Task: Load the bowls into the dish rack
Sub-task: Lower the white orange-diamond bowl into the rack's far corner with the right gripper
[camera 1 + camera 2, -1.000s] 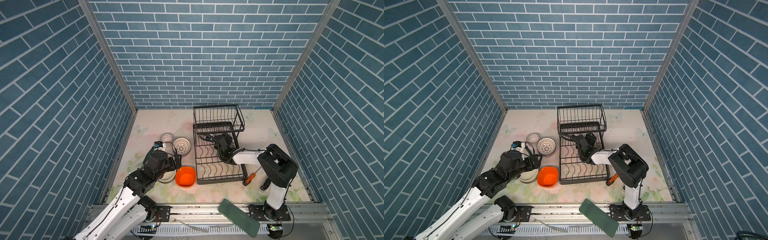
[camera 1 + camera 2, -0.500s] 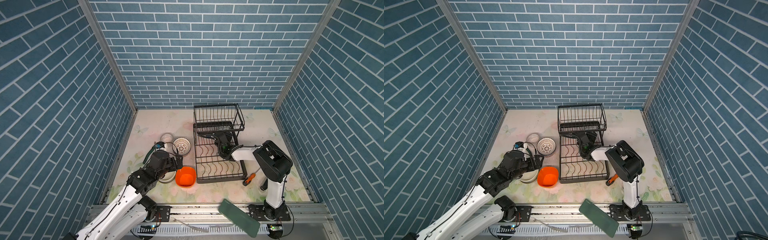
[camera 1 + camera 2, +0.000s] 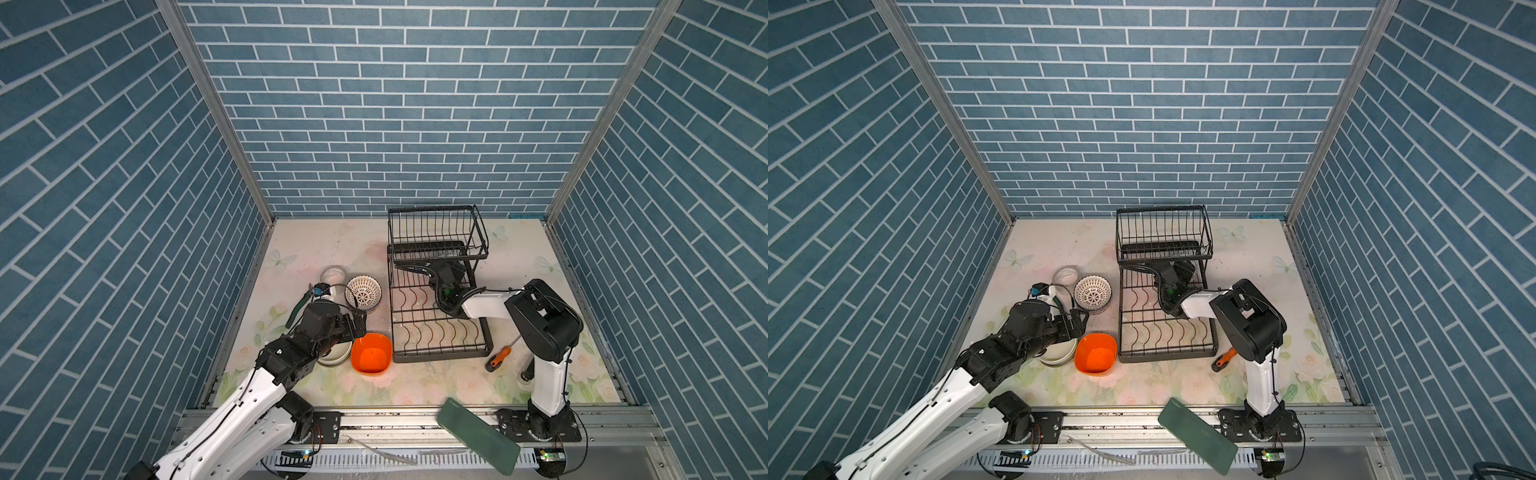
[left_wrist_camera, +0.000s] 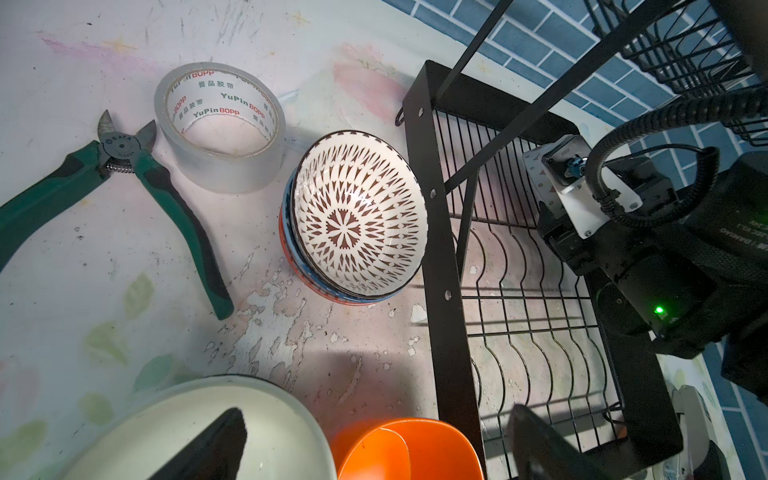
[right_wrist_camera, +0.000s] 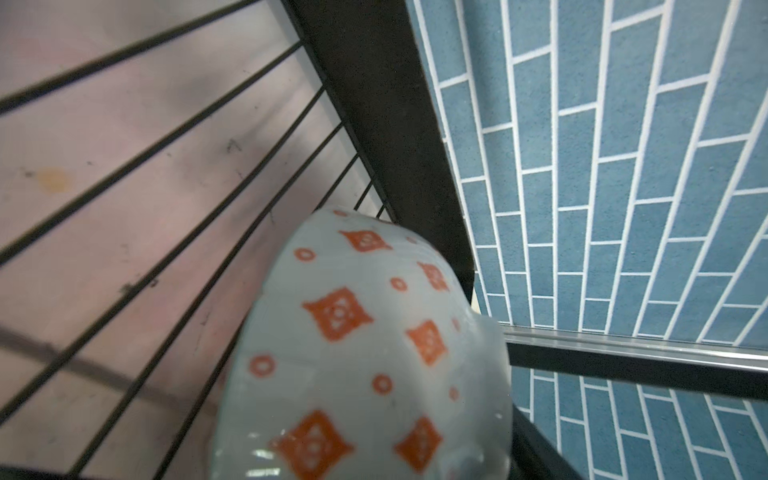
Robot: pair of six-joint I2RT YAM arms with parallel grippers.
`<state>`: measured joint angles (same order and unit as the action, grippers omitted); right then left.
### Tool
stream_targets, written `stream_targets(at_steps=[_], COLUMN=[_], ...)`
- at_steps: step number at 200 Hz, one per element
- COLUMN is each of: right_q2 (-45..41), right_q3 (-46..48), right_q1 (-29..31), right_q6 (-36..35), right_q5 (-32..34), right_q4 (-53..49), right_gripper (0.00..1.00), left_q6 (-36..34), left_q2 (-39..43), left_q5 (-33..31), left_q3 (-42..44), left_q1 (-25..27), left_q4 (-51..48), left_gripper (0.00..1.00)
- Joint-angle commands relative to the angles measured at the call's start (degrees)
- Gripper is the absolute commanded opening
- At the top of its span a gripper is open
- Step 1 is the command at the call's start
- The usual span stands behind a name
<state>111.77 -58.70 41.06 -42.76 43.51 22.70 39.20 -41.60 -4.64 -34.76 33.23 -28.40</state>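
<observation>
Orange-patterned bowl (image 5: 365, 353) is just ahead of the right claw (image 3: 451, 269), low inside the dish rack (image 3: 440, 357). Whether that claw pinches it, I cannot tell. Best seat it firmly there before releasing. Left claw (image 4: 378, 432) hangs spread over the plastic bowl (image 4: 407, 453).

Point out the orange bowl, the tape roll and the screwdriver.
orange bowl (image 3: 371, 361): in a top view, on its inner floor.
tape roll (image 4: 232, 174): left wrist view, on its outer wall.
screwdriver (image 3: 500, 359): in a top view, on its orange handle.
</observation>
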Motion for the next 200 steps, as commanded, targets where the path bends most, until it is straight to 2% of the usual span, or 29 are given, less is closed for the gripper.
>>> stream_targets(at_steps=[1, 85, 135, 200], right_q2=[-0.7, -3.6, -5.4, -6.9], right_q3=[-2.8, -2.8, -2.5, -0.8], right_q1=[-0.5, -0.4, 0.3, 2.3], right_q6=[6.3, 13.8, 17.7, 21.0], right_q5=[-1.6, -4.9, -7.9, -8.5], right_q4=[-3.0, -8.3, -9.2, -8.5], right_gripper=[0.76, 0.91, 0.93, 0.93], left_q6=[0.0, 0.1, 0.1, 0.1], left_q2=[-0.4, -0.4, -0.2, -0.3], left_q5=[0.0, 0.3, 0.5, 0.4], left_q3=[0.4, 0.7, 0.9, 1.1], left_q1=[-0.4, -0.4, -0.4, -0.4], left_q4=[0.5, 0.8, 0.5, 0.7], left_gripper=[1.0, 1.0, 1.0, 1.0])
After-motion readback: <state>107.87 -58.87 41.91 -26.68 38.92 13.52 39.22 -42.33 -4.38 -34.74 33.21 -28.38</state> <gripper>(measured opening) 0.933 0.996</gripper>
